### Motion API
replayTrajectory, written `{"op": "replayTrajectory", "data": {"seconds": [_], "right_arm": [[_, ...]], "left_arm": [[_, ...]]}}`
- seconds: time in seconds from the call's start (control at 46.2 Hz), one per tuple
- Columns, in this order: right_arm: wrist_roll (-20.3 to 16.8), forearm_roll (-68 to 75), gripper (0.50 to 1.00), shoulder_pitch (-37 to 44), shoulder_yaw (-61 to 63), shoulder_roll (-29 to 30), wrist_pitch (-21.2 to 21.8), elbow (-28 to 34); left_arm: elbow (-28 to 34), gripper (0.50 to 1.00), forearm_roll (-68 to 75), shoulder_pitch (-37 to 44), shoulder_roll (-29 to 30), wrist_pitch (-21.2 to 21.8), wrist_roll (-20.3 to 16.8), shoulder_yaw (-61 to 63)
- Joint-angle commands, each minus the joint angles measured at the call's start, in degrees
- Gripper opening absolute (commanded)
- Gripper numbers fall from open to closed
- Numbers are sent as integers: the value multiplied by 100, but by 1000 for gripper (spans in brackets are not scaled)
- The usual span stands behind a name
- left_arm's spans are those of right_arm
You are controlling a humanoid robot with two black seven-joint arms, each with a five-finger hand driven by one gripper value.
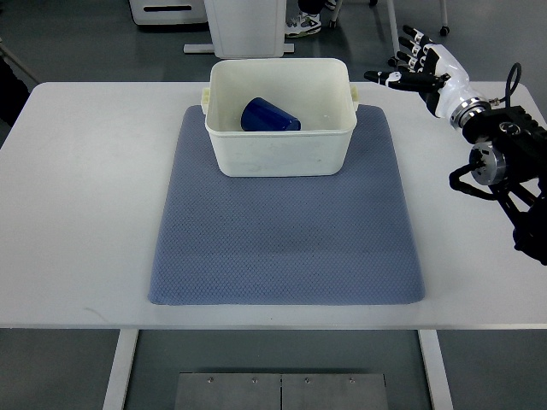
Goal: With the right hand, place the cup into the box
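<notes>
**Cup already in the box, right hand empty beside it**

Cup (269, 115) lay on its side inside the white box (282, 152), toward the left half of the floor, when I checked the top view. Its long axis ran roughly left to right, tilted slightly, with what I took to be the open mouth toward the left, though I could not be sure of that. The box sat at the far end of the blue mat (286, 239), which covered the middle of the white table (77, 213).

From my right hand (419, 68) the cup lay off to the left and slightly nearer the robot, with the box's right wall and handle between them. The hand hovered just beyond the box's right rim, apart from it, over the table's far right corner. Its fingers (410, 43) were spread and held nothing; the palm seemed turned toward the box. The forearm ran back from it to the picture's right edge, wrist raised clear of the table.

I saw no left arm anywhere, so the right was the only hand near the work. I judged the placing done, with only clearing the arm away remaining.
</notes>
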Motion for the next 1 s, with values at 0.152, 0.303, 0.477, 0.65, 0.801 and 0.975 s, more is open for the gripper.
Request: {"op": "replayTrajectory", "data": {"seconds": [0.152,0.303,0.477,0.65,0.801,0.975], "right_arm": [[-24,-3,1000,-437,403,-83,196,9],[-15,-3,1000,-719,728,-83,240,9],[178,6,1000,-991,992,-66,231,17],[292,6,1000,-1149,1019,-57,222,-9],[292,6,1000,-1360,975,13,231,-9],[292,6,1000,-1431,966,172,231,-9]], "left_arm": [[2,1000,-1,-1,0,1,2,0],[2,1000,-1,-1,0,1,2,0],[2,1000,-1,-1,0,1,-6,0],[2,1000,-1,-1,0,1,-6,0],[2,1000,8,-1,0,1,-6,0],[2,1000,-1,-1,0,1,-6,0]]}}
